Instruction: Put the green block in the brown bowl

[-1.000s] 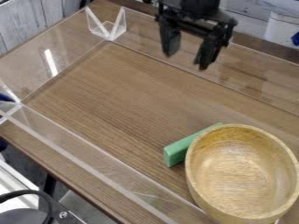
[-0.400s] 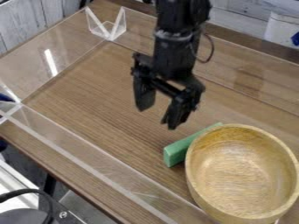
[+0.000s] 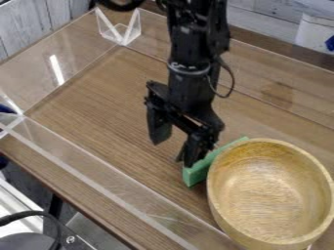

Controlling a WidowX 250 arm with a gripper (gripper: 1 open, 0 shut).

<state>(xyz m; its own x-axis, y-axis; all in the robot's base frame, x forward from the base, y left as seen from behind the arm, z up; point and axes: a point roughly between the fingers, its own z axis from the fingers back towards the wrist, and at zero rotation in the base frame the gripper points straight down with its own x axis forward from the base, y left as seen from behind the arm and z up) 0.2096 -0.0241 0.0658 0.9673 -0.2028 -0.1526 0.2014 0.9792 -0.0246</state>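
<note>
Right at the front, at the lower right, sits the big brown wooden bowl (image 3: 271, 198), upright, its pale round interior facing the camera, its thick rim running close to the right edge of the view! Across from it in the lower left corner, a dark cable curves over a dark grey, rounded piece of equipment (image 3: 23, 234), only partly in view. And here's the green block (image 3: 198, 173), lying on the wooden table (image 3: 98, 103) just beside the bowl, on the bowl's upper-left side, outside it, with its far end showing along the rim! Over it comes the black gripper (image 3: 179, 145), pointing down, jaws spread wide, nothing between them; one finger hangs over the block, hiding part of it, the other stands off to the left above bare wood. Whether that near finger touches the block, you cannot tell from here! Behind, the dark arm (image 3: 196, 39) rises to the top of the view. Look left along the tabletop: strips of clear tape (image 3: 98, 174) run across the wood. Farther back, a clear angular plastic piece (image 3: 119, 27) stands near the top left, and away at the far right there's a white object (image 3: 314, 34), cut off by the edge!
</note>
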